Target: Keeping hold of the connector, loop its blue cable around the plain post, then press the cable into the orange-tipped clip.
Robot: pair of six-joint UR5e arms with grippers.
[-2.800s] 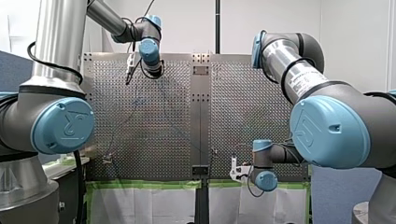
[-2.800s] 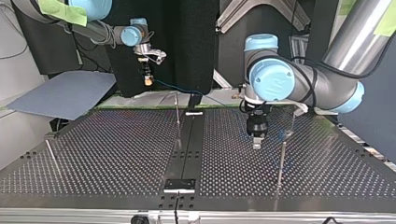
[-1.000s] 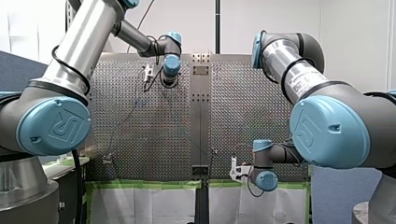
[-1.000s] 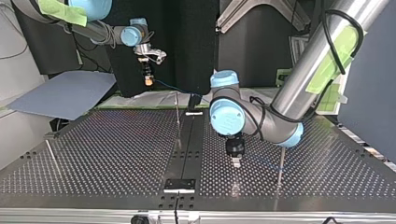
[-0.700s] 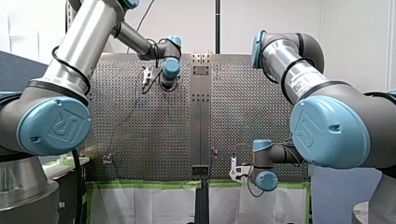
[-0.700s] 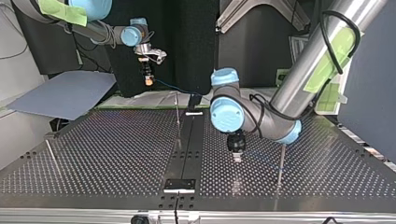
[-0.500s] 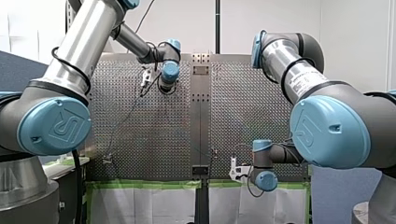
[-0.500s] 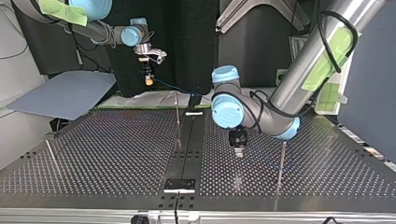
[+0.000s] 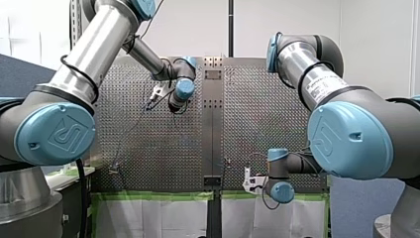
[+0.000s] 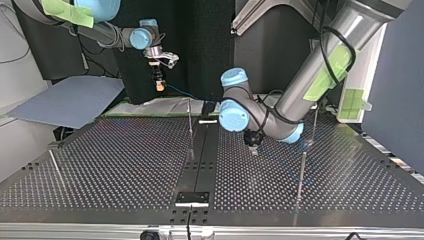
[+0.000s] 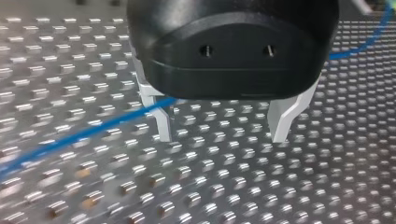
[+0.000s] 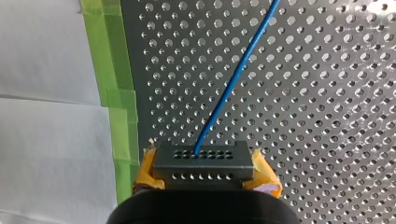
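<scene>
Right gripper [image 12: 205, 176] pinches the connector [image 12: 202, 159] at the table [image 12: 327, 116] edge; the blue cable [image 11: 88, 134] slants past one finger [image 11: 162, 125] of the left gripper [image 11: 223, 135] — jaws spread, empty — then hides under its body.

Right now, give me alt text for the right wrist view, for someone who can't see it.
My right end effector grips a dark grey rectangular connector between yellow pads; its thin blue cable runs away over the perforated metal table, edged with green tape.
</scene>
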